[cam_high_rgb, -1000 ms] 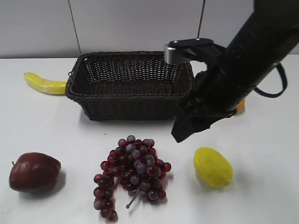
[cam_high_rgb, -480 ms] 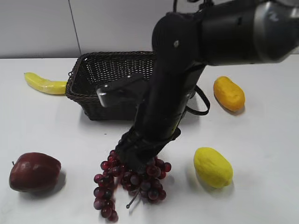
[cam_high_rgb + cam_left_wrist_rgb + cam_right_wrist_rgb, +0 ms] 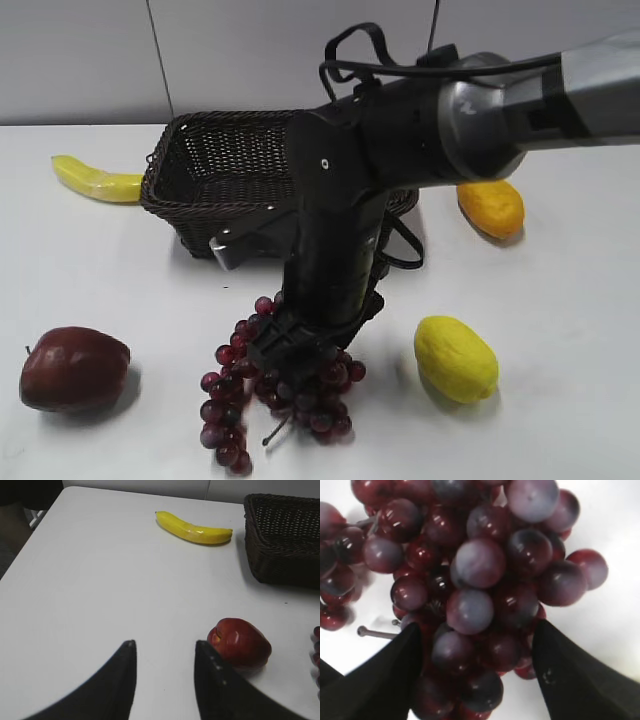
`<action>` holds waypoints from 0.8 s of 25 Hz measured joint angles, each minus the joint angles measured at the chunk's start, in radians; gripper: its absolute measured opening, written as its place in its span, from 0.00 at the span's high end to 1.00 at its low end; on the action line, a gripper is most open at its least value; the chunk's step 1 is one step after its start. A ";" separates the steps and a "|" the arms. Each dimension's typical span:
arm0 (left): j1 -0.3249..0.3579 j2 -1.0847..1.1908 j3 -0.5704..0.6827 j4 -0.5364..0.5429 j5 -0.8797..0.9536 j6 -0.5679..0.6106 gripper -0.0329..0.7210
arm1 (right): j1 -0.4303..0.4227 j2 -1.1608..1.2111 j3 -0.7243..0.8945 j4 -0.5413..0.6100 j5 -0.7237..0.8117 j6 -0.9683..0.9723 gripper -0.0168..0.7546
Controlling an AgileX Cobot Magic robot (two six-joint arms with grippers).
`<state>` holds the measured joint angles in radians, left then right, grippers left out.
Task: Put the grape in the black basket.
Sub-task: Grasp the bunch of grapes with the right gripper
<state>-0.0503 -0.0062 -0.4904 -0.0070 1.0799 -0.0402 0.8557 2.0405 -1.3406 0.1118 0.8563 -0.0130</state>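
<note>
No writing shows; right jaws (image 3: 477, 667) spread astride the grape (image 3: 470, 585), left jaws (image 3: 165, 652) spread, holding nothing.

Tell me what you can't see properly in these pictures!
- Exterior view: the right arm covers the right tool, the top of the grape and part of the black basket.
- Right wrist view: the grape spills past the edges; whether the right tool is squeezing it is unclear.
- Left wrist view: the black basket is cut off by the right edge.
</note>
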 joint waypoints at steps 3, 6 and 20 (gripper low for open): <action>0.000 0.000 0.000 0.000 0.000 0.000 0.52 | 0.000 0.016 -0.001 0.001 -0.004 0.002 0.30; 0.000 0.000 0.000 0.000 0.000 0.000 0.55 | 0.000 0.035 -0.001 0.000 -0.016 0.002 0.30; 0.000 0.000 0.000 0.000 0.000 0.000 0.58 | 0.000 0.020 -0.093 -0.020 0.123 0.002 0.69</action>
<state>-0.0503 -0.0062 -0.4904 -0.0070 1.0799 -0.0402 0.8557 2.0601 -1.4340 0.0914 0.9796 -0.0109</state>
